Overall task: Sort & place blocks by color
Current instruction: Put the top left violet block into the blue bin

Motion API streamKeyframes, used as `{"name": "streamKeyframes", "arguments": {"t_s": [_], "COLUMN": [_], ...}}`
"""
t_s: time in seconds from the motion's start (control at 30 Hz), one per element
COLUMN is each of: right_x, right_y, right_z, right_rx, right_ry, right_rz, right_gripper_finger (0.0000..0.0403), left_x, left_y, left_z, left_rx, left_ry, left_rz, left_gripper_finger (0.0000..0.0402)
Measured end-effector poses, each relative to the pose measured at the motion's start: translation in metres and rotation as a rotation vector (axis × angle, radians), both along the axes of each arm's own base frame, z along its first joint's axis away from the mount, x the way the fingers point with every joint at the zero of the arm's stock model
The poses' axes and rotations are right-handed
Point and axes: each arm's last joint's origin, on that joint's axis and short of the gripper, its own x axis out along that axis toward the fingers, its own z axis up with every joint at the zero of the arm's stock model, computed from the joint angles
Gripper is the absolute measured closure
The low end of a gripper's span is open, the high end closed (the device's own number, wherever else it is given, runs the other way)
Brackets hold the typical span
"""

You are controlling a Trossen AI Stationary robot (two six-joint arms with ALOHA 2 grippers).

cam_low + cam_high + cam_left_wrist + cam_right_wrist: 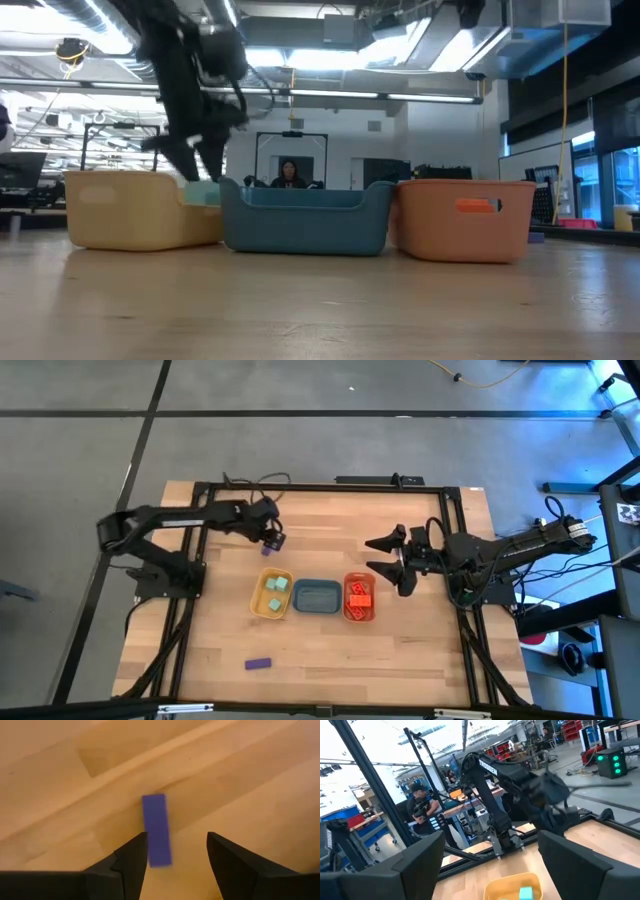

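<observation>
Bare wooden table (pixel 420 650) surrounds the trays on every side. The left gripper (pixel 270 540) hovers behind the yellow tray (pixel 258 600) with jaws apart around a purple bar (pixel 156 830), apparently not clamped. Another purple bar (pixel 258 663) lies alone near the front edge. Three mint-green cubes (pixel 276 592) sit in the yellow tray, the blue tray (pixel 316 597) seems empty, and orange-red bricks (pixel 359 596) fill the orange tray (pixel 359 619). The right gripper (pixel 385 563) waits spread wide beside it.
</observation>
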Motion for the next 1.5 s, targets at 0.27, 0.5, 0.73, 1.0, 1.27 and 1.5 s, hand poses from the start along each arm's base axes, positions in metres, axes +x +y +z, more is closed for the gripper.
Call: {"name": "streamKeyframes", "arguments": {"t_s": [0.27,0.5,0.73,1.0,1.27,1.5], "right_x": [0.000,0.000,0.000,0.000,0.000,0.000], "right_y": [0.000,0.000,0.000,0.000,0.000,0.000], "right_z": [-0.004,-0.004,-0.004,-0.004,-0.004,-0.004], "right_rx": [0.018,0.018,0.018,0.018,0.017,0.015], "right_ry": [0.040,0.042,0.042,0.042,0.043,0.043], "right_rz": [0.001,0.001,0.001,0.001,0.001,0.001], "right_gripper_finger": [0.0080,0.0080,0.0080,0.0080,0.0080,0.0080], "left_x": [0.011,0.021,0.023,0.027,0.027,0.025], "left_y": [0.006,0.007,0.007,-0.001,-0.005,-0.019], "left_z": [-0.044,-0.057,-0.068,-0.072,-0.065,-0.015], "left_rx": [-0.029,-0.047,-0.064,-0.048,-0.044,0.130], "left_ry": [0.143,0.115,0.166,0.196,0.165,-0.034], "left_rz": [0.031,0.029,0.027,-0.014,-0.071,-0.145], "left_gripper_finger": [0.0207,0.0207,0.0207,0.0233,0.0309,0.0309]}}
